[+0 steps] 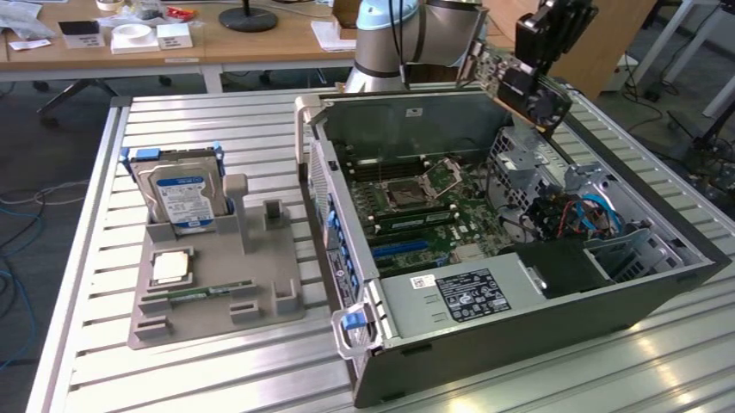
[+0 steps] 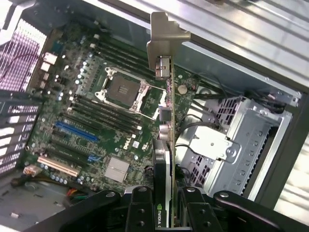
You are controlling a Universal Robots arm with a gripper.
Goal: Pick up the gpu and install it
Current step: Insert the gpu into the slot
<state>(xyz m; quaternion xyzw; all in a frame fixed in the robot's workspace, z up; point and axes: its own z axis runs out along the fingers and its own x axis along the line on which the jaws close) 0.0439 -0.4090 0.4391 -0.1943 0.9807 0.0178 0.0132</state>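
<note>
My black pincer (image 2: 166, 210) is pinched on the gpu (image 2: 164, 121), a flat green circuit board with a black cooler block on one face and a dull silver bracket of bent sheet metal at one end. I hold it by its long upper edge, at the cooler. In the exterior view the card hangs tilted in the air above the far corner of the open grey steel computer case (image 1: 643, 284), towards the exterior view's right. It touches nothing but me.

Below the card lies the green motherboard (image 2: 96, 121), crowded with dark slots, one long blue plastic slot (image 2: 77, 131) and a square metal processor socket (image 2: 120, 89). Just beside the card's path stands a perforated silver drive cage (image 2: 241, 140) with thin black cables draped against it.

I judge the main risk to be the bracket: it sticks out ahead and could snag the case wall or the cage edge and twist the card in my grip. The board is thin and smooth, so a knock might make it slip between my fingers. If the tilt remains, its edge could meet a slot crookedly and jam, or scrape the small parts around it. The loose cables could also get trapped under it.
</note>
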